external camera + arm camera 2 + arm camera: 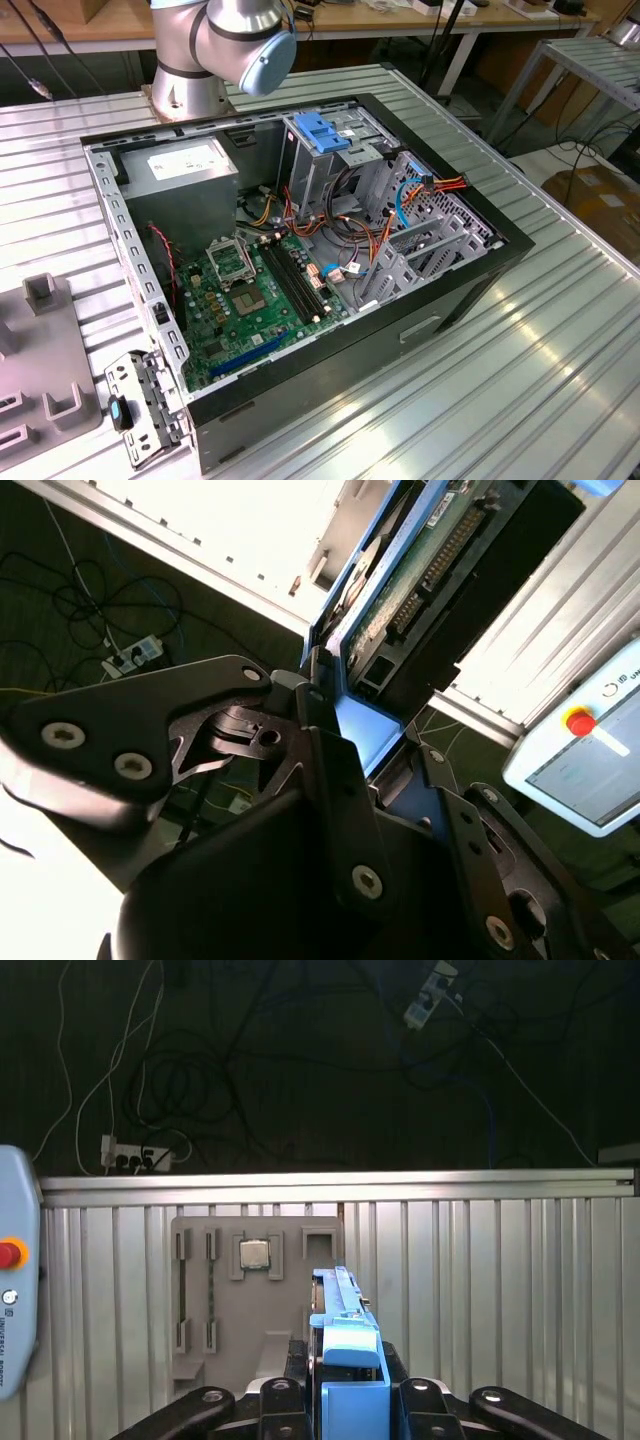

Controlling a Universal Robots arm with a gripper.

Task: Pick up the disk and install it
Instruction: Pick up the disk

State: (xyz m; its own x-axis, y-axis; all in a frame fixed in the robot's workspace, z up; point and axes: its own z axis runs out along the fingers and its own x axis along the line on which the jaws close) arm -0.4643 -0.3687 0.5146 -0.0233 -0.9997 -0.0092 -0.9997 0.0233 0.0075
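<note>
My gripper (345, 1405) is shut on the disk (343, 1345), which it holds on edge, with a black finger on each side of the blue carrier rail. In the second wrist view the disk (420, 560) shows its green circuit-board underside and a blue rail, reaching away from the gripper (360, 742). Beyond the held disk lies the ribbed metal table (480, 1280). The exterior view shows the open computer case (470, 285) with a metal drive cage topped by a light-blue flap (322, 130), and the arm's elbow (235, 40) above the case's far side.
A grey fixture tray (290, 1300) holding a processor chip (253, 1254) lies on the table past the disk; that tray (40, 350) sits at the exterior view's left. A pendant with a red button (580, 722) hangs off the table edge. Inside the case are a motherboard (250, 290), a power supply (190, 165) and cables.
</note>
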